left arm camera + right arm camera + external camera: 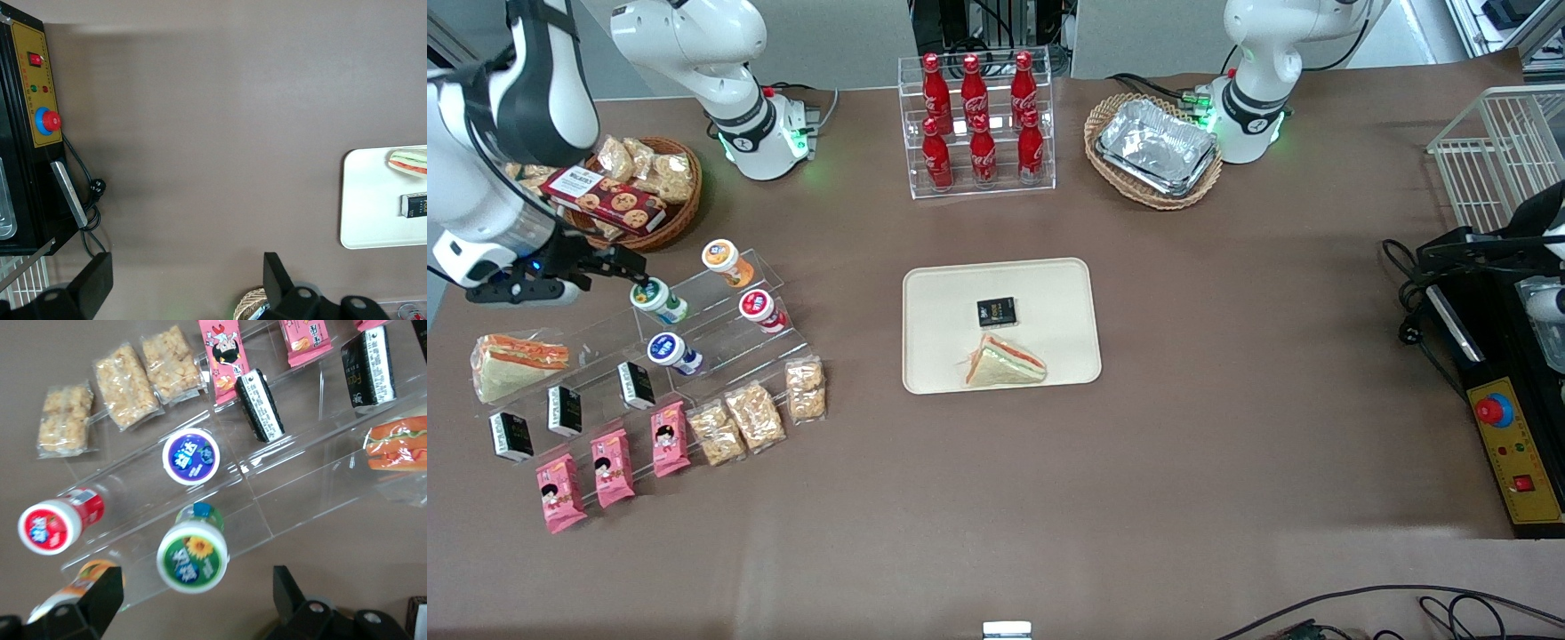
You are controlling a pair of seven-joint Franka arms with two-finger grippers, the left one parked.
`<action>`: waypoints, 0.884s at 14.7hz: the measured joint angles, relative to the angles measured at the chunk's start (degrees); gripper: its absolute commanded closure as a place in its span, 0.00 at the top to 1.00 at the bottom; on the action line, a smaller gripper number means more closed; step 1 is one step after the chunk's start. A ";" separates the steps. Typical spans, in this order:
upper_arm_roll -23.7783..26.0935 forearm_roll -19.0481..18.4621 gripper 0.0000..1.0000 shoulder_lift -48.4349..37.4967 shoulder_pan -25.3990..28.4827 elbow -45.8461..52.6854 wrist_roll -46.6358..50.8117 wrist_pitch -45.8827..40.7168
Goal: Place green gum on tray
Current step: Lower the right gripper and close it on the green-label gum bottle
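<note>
Right wrist view is giving me the close look: the gripper (193, 600) is hovering with its two fingers spread wide and nothing between them, and the green gum (192, 553) is lying on its side on the clear acrylic step rack (267, 487), its green-rimmed lid facing the camera. I am judging the grasp not yet made. The blue-lidded bottle (191, 456) is sitting on the next step, and the red-lidded bottle (57, 523) is lying just beside; the orange-lidded bottle (73, 587) is partly hidden by one finger (100, 600).

My worry here is a finger clipping the orange-lidded bottle or the rack's edge on the way in, which could roll the round bottles off their steps. The green gum is smooth and round, so an off-centre squeeze could squirt it out sideways.

In the front view I am seeing the gripper (627, 264) just beside the green gum (658, 300), at the working arm's end of the table. The tray (934, 302) is lying well apart, toward the table's middle, already carrying a black packet (996, 311) and a wrapped sandwich (1003, 363). Setting the bottle down on either one could tip it, so I am favouring the tray's bare part.
</note>
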 measured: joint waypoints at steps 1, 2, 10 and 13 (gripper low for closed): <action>-0.17 0.00 1.00 0.71 -0.02 -0.90 -0.21 1.52; -0.20 0.00 1.00 1.23 -0.03 -1.69 -0.29 2.67; -0.18 0.07 0.99 2.94 -0.03 -4.28 -0.29 5.83; -0.14 0.23 0.99 2.97 -0.02 -4.82 -0.29 6.18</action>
